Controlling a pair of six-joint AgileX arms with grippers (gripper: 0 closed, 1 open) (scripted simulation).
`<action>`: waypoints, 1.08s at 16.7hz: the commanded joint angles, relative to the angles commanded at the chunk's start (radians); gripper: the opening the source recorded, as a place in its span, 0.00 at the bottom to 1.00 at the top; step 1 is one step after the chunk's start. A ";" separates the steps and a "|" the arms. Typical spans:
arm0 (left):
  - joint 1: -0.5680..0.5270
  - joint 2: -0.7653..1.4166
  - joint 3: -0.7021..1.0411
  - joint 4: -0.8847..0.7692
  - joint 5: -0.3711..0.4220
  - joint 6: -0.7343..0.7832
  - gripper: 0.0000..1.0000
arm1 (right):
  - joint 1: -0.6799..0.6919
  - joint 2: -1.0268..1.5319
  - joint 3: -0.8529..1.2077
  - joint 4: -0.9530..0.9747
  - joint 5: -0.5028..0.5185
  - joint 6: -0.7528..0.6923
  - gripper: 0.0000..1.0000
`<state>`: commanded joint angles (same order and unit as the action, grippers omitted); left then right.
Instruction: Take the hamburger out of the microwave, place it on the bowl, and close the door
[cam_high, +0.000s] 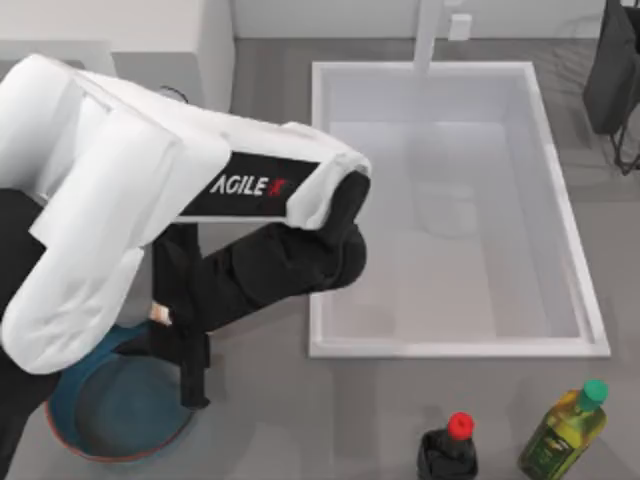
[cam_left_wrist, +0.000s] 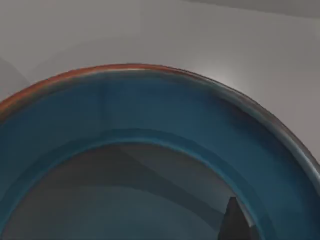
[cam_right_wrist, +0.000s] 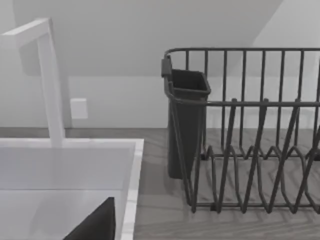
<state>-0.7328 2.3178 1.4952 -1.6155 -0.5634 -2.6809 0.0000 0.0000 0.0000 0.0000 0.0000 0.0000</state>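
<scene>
The blue bowl (cam_high: 90, 425) with its reddish rim stands at the table's front left. In the left wrist view, the bowl (cam_left_wrist: 150, 107) is close below the camera. My left gripper (cam_high: 188, 365) hangs over the bowl's right part, at the end of the big white and black arm. A small cream-orange bit, the hamburger (cam_high: 160, 315), peeks out beside the gripper over the bowl's far rim; whether it is gripped I cannot tell. The microwave (cam_high: 120, 35) is the white box at the back left. Its door is hidden behind my arm. A dark wedge of my right gripper (cam_right_wrist: 95, 227) shows in the right wrist view.
A white sink (cam_high: 320, 200) with a tap fills the middle and right. A dark red-capped bottle (cam_high: 448, 450) and a yellow green-capped bottle (cam_high: 565, 428) stand at the front right. A black dish rack (cam_high: 612, 70) stands at the back right, also the dish rack (cam_right_wrist: 250, 150).
</scene>
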 joint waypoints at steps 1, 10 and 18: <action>-0.018 0.025 -0.001 -0.053 -0.017 -0.055 0.00 | 0.000 0.000 0.000 0.000 0.000 0.000 1.00; -0.051 0.107 0.033 -0.130 -0.062 -0.173 0.00 | 0.000 0.000 0.000 0.000 0.000 0.000 1.00; -0.009 0.071 -0.099 -0.041 -0.100 -0.146 0.00 | 0.000 0.000 0.000 0.000 0.000 0.000 1.00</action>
<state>-0.7419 2.3888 1.3960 -1.6568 -0.6632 -2.8274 0.0000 0.0000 0.0000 0.0000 0.0000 0.0000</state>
